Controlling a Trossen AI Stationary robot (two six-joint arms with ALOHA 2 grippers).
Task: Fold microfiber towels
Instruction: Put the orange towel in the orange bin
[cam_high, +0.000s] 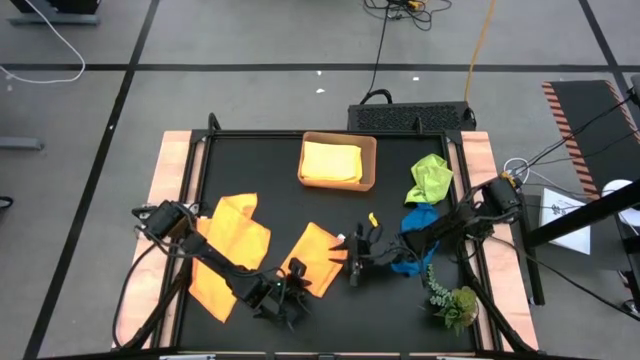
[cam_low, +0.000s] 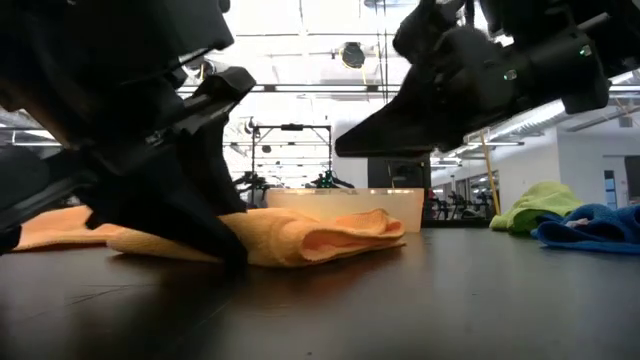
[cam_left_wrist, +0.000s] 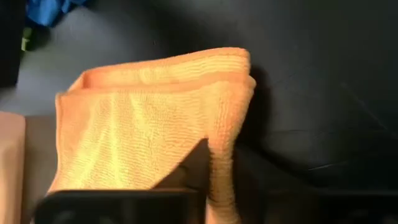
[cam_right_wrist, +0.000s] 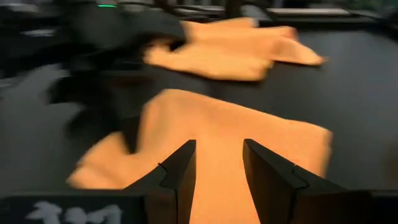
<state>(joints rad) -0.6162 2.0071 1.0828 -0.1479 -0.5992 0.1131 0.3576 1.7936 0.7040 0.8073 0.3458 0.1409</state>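
Observation:
A folded orange towel (cam_high: 318, 252) lies flat on the black table's middle and also shows in the low view (cam_low: 320, 235). My left gripper (cam_high: 283, 293) is down at its near left edge, shut on it. My right gripper (cam_high: 352, 262) is open and hovers clear above the towel's right side, its fingers over the cloth (cam_right_wrist: 236, 130) without touching. A second orange towel (cam_high: 225, 250) lies spread at the left. A yellow towel (cam_high: 332, 160) lies in the tan tray (cam_high: 370, 165). A lime green towel (cam_high: 430, 178) and a blue towel (cam_high: 418, 222) lie crumpled at the right. My left gripper has the folded orange towel at its near edge (cam_left_wrist: 222, 174), where a strip of cloth runs beside one dark finger (cam_left_wrist: 194, 167). The other finger does not show. The fingers slant down from the table's near left. The towel lies on the table, folded in layers.
A small leafy plant sprig (cam_high: 455, 300) lies near the table's front right corner. The tan tray stands at the far middle. Bare black table shows at the near middle and between the two orange towels.

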